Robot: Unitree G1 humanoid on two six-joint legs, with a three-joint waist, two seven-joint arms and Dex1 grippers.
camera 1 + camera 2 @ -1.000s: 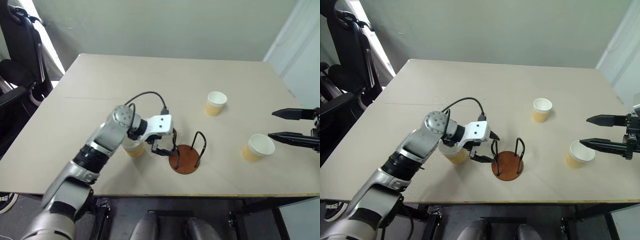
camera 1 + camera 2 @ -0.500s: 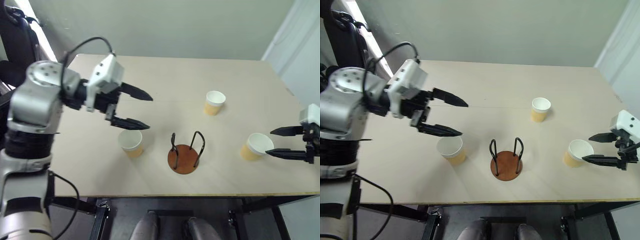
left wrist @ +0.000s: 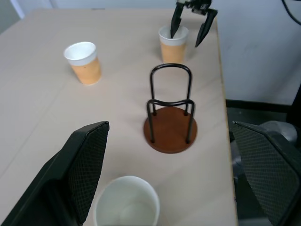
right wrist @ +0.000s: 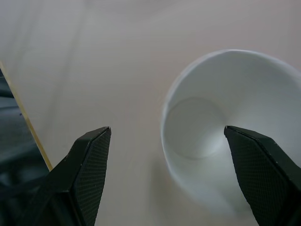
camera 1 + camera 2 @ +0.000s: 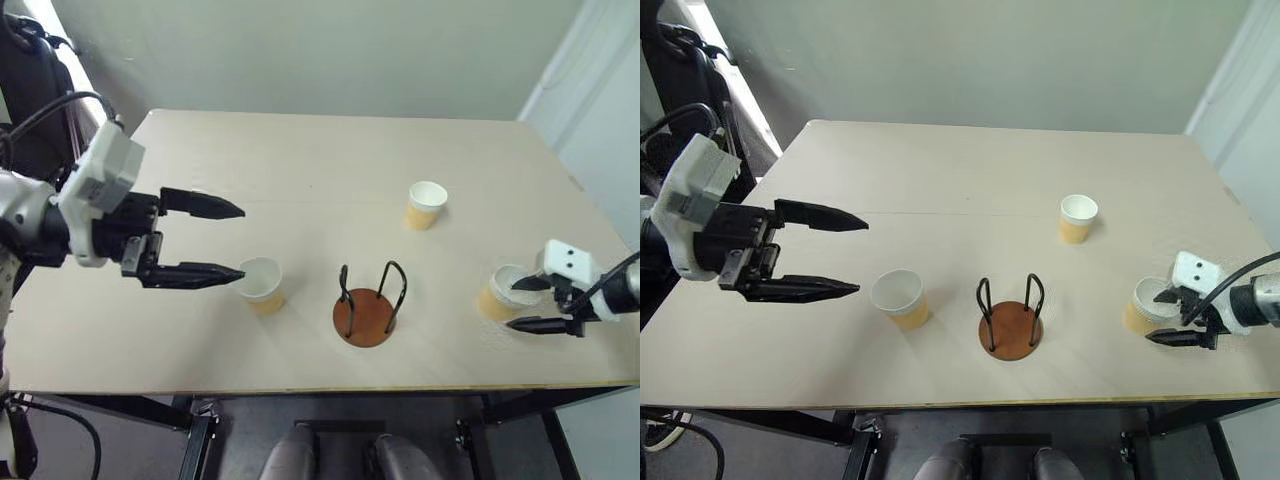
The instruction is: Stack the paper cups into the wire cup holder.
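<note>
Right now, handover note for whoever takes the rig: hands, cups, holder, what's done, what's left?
Left hand: open, holding nothing, raised over the table's left side beside the left paper cup.
Right hand: open, astride the rim of the right paper cup, one finger inside, one outside; not closed on it.
Far paper cup: upright, untouched.
Wire cup holder: mid-table near the front edge, no cups in it.
Done: nothing stacked.
Left: all three cups into the holder.

paper cups (image 5: 262,287): tan-yellow, white inside | wire cup holder (image 5: 366,305): reddish-brown base, black wire | table (image 5: 300,160): beige
</note>
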